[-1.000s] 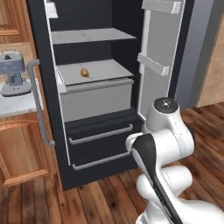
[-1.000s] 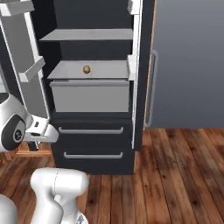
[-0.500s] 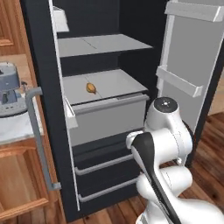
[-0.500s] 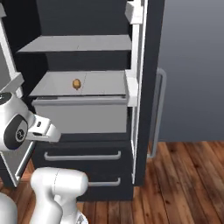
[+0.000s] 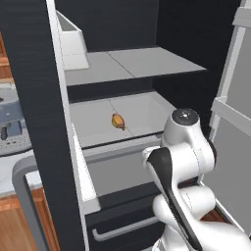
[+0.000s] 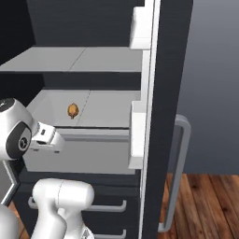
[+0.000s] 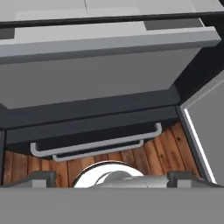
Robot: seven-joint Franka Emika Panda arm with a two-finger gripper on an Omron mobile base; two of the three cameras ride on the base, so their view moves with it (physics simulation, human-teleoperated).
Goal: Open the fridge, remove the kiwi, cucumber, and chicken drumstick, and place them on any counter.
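The fridge (image 5: 34, 98) stands with both doors swung open, dark inside with pale grey shelves. A small orange-brown chicken drumstick (image 5: 117, 121) lies on the middle shelf, also seen from the right (image 6: 73, 109). My arm is folded in front of the fridge, below that shelf. My gripper (image 7: 113, 178) points down at the lower drawers and is open, its fingertips (image 7: 41, 178) wide apart with nothing between them. The kiwi and cucumber are out of view. A strip of white counter (image 5: 11, 170) shows at the far left.
A grey appliance (image 5: 10, 122) sits on the counter left of the fridge. Door bins (image 5: 73, 46) hang on the open left door, and the right door (image 5: 230, 147) stands close by my arm. Grey drawer handles (image 7: 96, 146) run above the wooden floor (image 7: 162, 153).
The whole picture has grown and shifted: the base has driven closer to the fridge. The drumstick lies where it was, and the gripper stays open.
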